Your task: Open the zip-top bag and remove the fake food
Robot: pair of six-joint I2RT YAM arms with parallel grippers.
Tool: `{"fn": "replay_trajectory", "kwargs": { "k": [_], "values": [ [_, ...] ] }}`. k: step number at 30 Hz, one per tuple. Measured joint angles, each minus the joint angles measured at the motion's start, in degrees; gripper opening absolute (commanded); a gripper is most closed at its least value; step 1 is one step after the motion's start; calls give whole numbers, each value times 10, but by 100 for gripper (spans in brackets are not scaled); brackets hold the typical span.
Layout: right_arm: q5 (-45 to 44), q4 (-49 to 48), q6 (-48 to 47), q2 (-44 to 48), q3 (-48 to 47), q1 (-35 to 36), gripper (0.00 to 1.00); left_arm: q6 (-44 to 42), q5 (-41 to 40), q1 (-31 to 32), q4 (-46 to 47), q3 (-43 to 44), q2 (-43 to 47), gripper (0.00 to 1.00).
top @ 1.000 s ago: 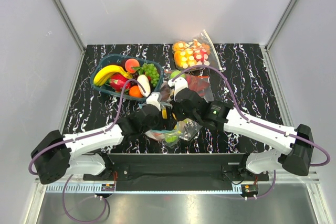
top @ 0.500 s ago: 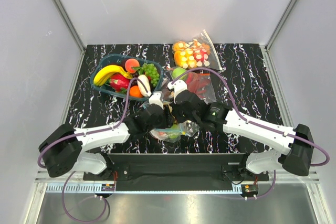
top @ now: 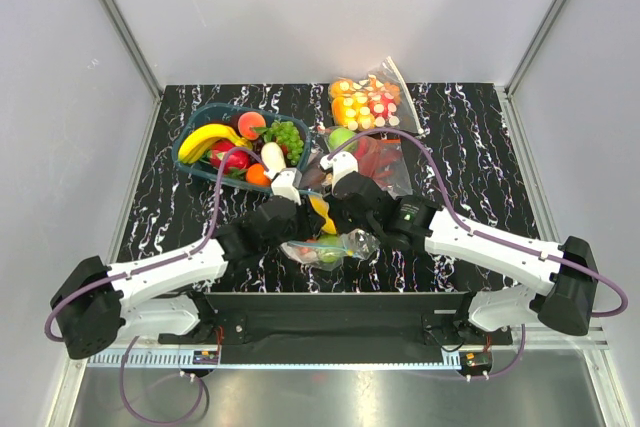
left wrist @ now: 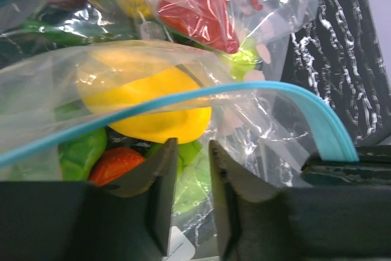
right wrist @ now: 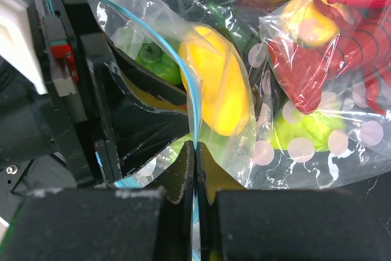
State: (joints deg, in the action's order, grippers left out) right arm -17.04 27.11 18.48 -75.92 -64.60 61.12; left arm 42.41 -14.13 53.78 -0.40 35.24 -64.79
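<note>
from above, your zip-top bag (top: 325, 247) lies at the near middle of the table (top: 470, 147), both arms meeting over its mouth so each can take one lip.

left wrist: the left gripper (left wrist: 193, 151) shows only a narrow gap just under the teal strip (left wrist: 244, 88); you cannot tell whether film is caught. the fake food (left wrist: 146, 105) sits inside.

right wrist: the right gripper (right wrist: 194, 151) is pinched tight on the strip, anchoring that lip, likely for a pull apart.

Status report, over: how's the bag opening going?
Right gripper shut on zip-top bag at its teal strip. Left gripper jaws nearly together at the bag mouth, grip unclear. Fake food inside. Pepper bag crowding alongside.
</note>
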Motion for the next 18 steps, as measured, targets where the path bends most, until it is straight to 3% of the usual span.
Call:
{"fn": "replay_trajectory", "kwargs": {
  "k": [5, 9, 14, 18],
  "values": [
    [1, 0, 2, 0, 0, 0, 4, 1, -7, -5, -19, 5, -18, 71],
    [6, -2, 5, 0, 0, 0, 4, 10, -10, -7, -30, 19, -54, 87],
    [16, -7, 9, 0, 0, 0, 5, 24, -14, -10, -26, 19, -66, 98],
    [19, -23, 9, 4, 10, -5, 5, 32, -19, -16, -14, 19, -72, 99]
  ]
}}
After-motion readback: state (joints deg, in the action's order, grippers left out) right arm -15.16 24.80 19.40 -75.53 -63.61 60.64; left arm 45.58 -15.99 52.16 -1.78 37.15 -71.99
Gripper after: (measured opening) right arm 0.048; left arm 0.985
